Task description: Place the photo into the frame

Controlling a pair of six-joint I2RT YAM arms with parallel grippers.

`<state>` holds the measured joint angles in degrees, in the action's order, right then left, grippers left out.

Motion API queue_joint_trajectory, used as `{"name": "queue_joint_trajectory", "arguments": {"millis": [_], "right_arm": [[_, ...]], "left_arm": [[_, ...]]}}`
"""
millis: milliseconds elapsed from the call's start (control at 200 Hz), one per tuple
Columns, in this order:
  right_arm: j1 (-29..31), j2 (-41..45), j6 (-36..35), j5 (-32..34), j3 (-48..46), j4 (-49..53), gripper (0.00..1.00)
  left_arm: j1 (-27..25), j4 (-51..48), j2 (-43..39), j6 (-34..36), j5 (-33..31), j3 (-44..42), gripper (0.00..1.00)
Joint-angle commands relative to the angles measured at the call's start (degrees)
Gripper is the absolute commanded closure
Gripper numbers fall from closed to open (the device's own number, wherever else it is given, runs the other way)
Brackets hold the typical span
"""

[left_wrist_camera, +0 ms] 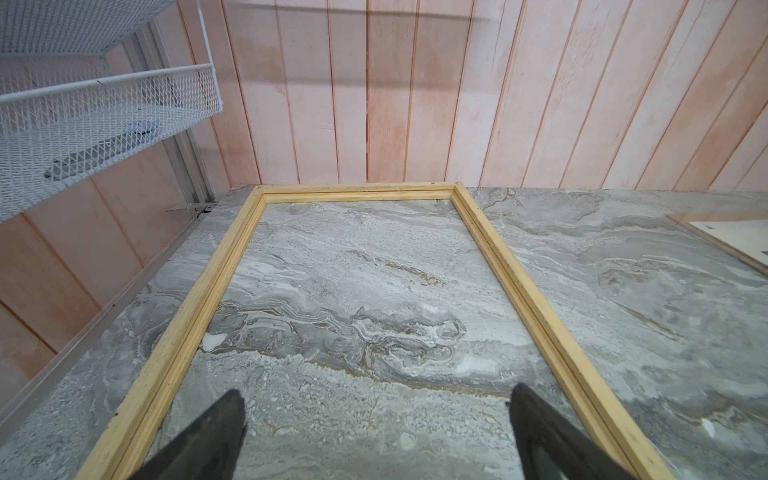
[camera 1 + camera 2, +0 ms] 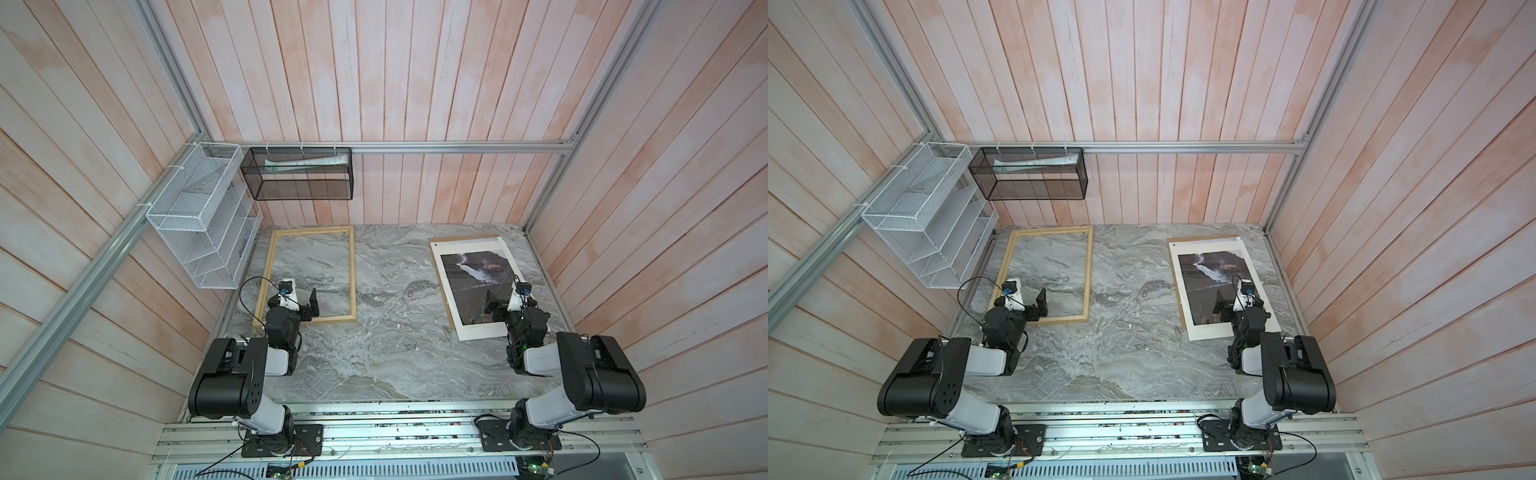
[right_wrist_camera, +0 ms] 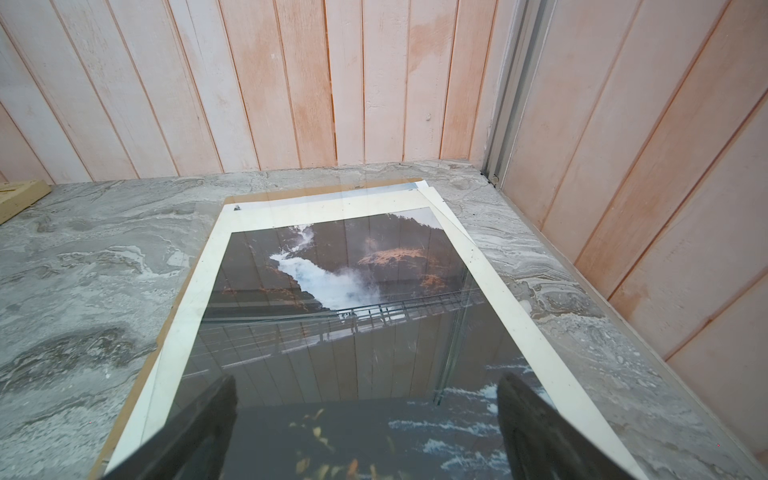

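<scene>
Far left on the wall you've got a white wire rack (image 2: 199, 216), then a black mesh basket (image 2: 299, 174) w/ some paper in it. Below them the frame (image 2: 352, 274) lies flat at the far left of the surface (image 2: 395, 332), marble showing thru its opening. Your left gripper (image 1: 376, 399) hangs over the frame's near end. Its jaws are wide apart w/ only marble showing btwn them, and both fingers (image 1: 224, 432) sit inside the side rails in the wrist view. They don't touch down.

A stretch of marble separates frame & photo; they're well apart.

On the right the photo (image 2: 473, 274) lies picture-up and skewed on a brown panel (image 2: 453, 240) that peeks out at its far and left edges. Your right gripper (image 3: 365, 382) is over the photo's near half. Jaws are wide apart here too, gripping nothing, w/ dark print visible btwn the fingers. Contact w/ the sheet: none. Wall planks reflect in the print.
</scene>
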<state>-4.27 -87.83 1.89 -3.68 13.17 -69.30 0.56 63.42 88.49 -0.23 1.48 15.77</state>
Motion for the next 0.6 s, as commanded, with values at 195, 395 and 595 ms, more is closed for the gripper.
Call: {"name": "queue_joint_trajectory", "arguments": {"millis": [195,395,595], "right_arm": [[0.65,3.22,4.50,11.92,0.86,0.17,0.02],[-1.00,16.50,5.40,15.93,13.18,24.93,0.02],[-10.55,8.89,11.76,1.09,37.84,56.54,0.02]], "left_arm": [[-1.46,-6.94,-3.98,-2.93,-14.19,3.65,0.00],[-1.68,-38.48,-17.77,-12.96,-14.93,15.63,0.00],[-2.28,-59.04,-21.32,-29.80,-13.25,27.42,0.00]]}}
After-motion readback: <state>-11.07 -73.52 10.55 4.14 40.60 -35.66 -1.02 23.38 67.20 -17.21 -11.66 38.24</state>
